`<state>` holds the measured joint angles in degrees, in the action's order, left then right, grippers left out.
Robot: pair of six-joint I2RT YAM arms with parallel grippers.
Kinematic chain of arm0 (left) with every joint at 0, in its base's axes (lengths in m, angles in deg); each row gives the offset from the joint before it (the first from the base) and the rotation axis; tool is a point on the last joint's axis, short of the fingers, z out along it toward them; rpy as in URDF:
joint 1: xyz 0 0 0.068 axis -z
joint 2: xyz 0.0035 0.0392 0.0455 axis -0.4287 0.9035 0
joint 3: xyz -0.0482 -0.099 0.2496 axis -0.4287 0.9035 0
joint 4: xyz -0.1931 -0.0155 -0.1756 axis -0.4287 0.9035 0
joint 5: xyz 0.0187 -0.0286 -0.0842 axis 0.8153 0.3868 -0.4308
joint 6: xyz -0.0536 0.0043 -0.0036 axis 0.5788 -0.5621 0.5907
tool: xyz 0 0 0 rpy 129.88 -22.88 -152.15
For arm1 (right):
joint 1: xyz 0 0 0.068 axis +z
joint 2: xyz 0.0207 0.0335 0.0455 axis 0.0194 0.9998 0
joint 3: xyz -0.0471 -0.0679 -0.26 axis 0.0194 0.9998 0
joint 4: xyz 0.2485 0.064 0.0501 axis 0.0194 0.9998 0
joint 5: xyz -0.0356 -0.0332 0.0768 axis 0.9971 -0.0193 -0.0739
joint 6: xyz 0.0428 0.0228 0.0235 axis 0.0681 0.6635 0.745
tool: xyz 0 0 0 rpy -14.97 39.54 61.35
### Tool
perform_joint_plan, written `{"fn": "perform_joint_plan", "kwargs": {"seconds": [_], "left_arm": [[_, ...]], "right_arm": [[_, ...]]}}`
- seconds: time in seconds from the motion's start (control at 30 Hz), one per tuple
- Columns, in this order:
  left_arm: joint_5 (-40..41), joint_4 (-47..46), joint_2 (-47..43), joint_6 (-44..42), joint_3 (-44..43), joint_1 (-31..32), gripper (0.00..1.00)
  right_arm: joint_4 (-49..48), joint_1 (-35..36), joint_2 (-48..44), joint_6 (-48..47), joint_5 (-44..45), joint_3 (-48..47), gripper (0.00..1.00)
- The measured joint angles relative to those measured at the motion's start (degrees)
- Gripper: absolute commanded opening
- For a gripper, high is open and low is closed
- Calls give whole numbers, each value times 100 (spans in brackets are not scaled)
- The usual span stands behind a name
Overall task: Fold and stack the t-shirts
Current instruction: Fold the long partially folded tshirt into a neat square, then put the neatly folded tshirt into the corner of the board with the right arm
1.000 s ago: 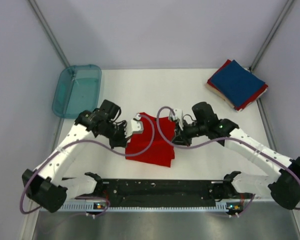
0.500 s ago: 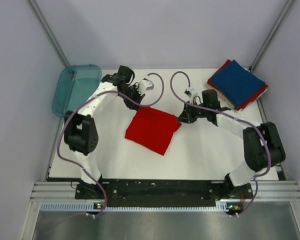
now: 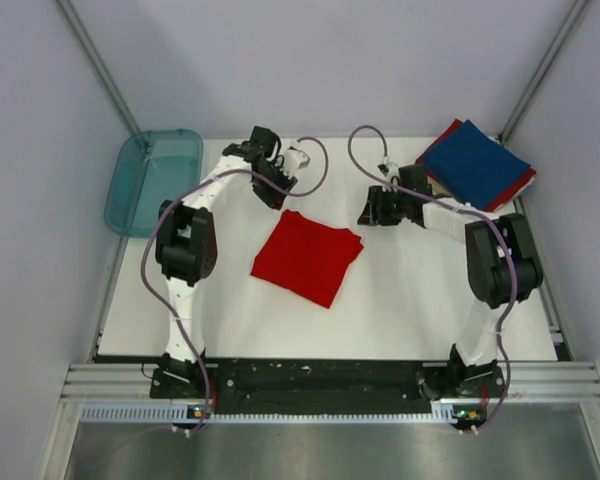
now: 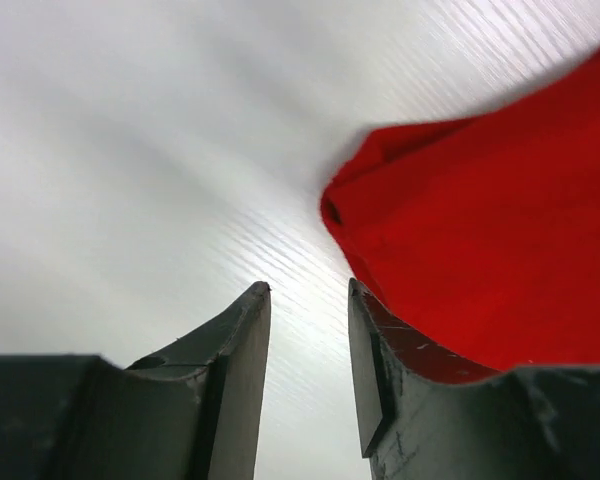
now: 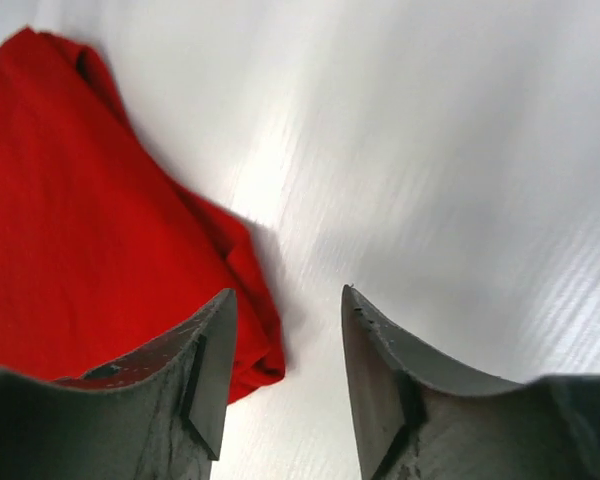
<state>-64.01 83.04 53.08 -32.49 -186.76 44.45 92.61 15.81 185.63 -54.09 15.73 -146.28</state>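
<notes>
red t-shirt (image 3: 307,256) lay folded. left fingers (image 4: 242,380) and right fingers (image 5: 208,370) stood spread, empty. gripping both edges evenly would keep the fold.

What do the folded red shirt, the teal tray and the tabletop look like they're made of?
Red t-shirt: soft matte cloth, probably a cotton knit; its edges crease limply.
Teal tray: translucent glossy plastic; light shows through its walls.
Table: hard white sheet with a slight sheen and fine parallel lines in the wrist views, perhaps plastic.
</notes>
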Motion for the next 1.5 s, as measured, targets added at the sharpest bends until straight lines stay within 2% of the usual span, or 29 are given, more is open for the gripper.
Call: {"fn": "perform_joint_plan", "kwargs": {"seconds": [0.07, 0.17, 0.33, 0.47, 0.63, 0.73, 1.03, 1.1, 1.13, 1.17, 1.3, 1.43, 1.5], "left_arm": [[199, -142, -17, 111, -46, -20, 43], [323, -398, -219, 297, 170, -46, 42], [-103, -704, -1377, 544, 1749, -70, 40], [-339, -741, -1864, 621, 2608, -42, 37], [-398, -776, -1755, 629, 3241, -26, 34], [-407, -782, -1480, 634, 3272, -26, 33], [-461, -789, -1353, 645, 3224, -59, 31], [-463, -789, -1353, 645, 3224, -66, 31], [-461, -789, -1353, 645, 3224, -72, 31], [-461, -789, -1353, 645, 3224, -72, 31], [-483, -785, -1353, 638, 3222, -98, 33], [-584, -774, -1353, 605, 3202, -258, 47], [-581, -800, -1384, 584, 3195, -398, 50]], "right_arm": [[195, -22, -13, 162, 216, -184, 59], [391, -4, -192, 507, 420, -144, 63], [463, 142, -706, 1237, 356, 660, 73], [208, 227, -745, 1882, 33, 1189, 73], [-485, 332, -350, 2498, -352, 1082, 71], [-1005, 413, 11, 2868, -634, 935, 66], [-2146, 431, 721, 3781, -1176, 857, 34], [-2284, 431, 866, 3915, -1279, 817, 19], [-2326, 433, 929, 3974, -1305, 798, 5], [-2404, 433, 999, 4050, -1335, 791, 0], [-2651, 431, 1150, 4251, -1473, 791, 0], [-2583, 433, 1134, 4096, -1412, 754, 0], [-2319, 442, 1047, 3840, -1261, 715, 0]]}}
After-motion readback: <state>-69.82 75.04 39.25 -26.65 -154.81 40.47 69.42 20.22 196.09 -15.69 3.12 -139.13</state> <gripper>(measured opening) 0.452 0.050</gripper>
